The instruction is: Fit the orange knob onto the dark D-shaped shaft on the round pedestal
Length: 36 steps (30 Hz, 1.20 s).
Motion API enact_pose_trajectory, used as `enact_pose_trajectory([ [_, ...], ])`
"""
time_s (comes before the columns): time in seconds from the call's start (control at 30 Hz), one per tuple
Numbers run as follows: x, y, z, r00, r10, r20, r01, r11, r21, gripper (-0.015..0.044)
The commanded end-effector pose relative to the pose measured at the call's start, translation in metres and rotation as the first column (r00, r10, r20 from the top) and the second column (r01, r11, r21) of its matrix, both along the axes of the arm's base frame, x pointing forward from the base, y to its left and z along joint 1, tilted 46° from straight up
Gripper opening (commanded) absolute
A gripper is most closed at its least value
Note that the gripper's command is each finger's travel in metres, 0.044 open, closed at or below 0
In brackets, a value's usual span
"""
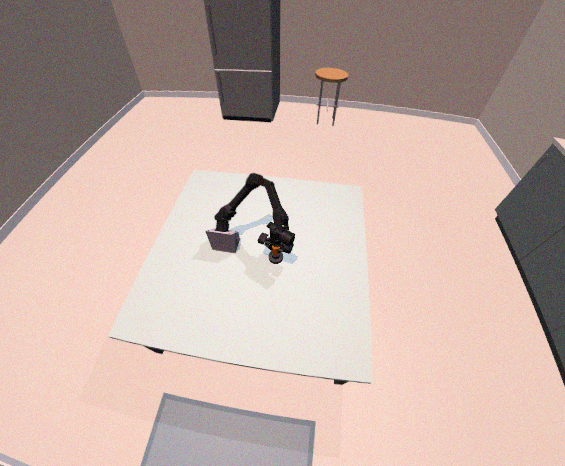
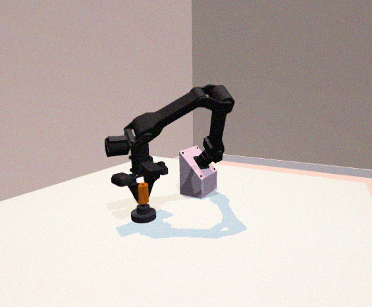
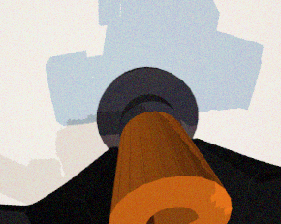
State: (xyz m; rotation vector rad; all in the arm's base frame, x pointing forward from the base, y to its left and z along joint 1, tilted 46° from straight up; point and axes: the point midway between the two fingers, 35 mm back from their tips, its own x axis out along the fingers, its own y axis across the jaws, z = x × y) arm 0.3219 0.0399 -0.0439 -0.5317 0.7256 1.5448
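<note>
The orange knob [image 1: 275,251] [image 2: 143,191] [image 3: 161,149] stands upright over the round dark pedestal [image 1: 275,259] [image 2: 143,217] [image 3: 147,83]. My gripper [image 2: 143,199] is shut on the knob, with one finger on each side, and points down. In the exterior view the knob's lower end is just above the pedestal's narrow raised collar, not down on the wide base. The knob looks centred over the collar there. The shaft and its flat side are hidden; whether the shaft's tip is inside the hole cannot be told. The wrist view shows the opening in the knob's top.
The arm's pinkish wedge-shaped base block [image 1: 224,240] [image 2: 191,178] stands on the white table [image 1: 252,320] [image 2: 212,270], a short way from the pedestal. The arm arches from the block over to the pedestal. A stool [image 1: 331,75] and a dark cabinet [image 1: 247,50] stand away from the table.
</note>
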Motion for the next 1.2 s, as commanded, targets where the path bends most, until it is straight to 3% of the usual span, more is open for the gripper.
enact_pose_trajectory([
  [0.0, 0.000, 0.000, 0.000, 1.000, -0.001, 0.002, 0.001, 1.000, 0.002, 0.0000],
  [1.17, -0.002, 0.010, -0.010, 1.000, -0.013, -0.010, 0.013, 1.000, -0.003, 0.0000],
])
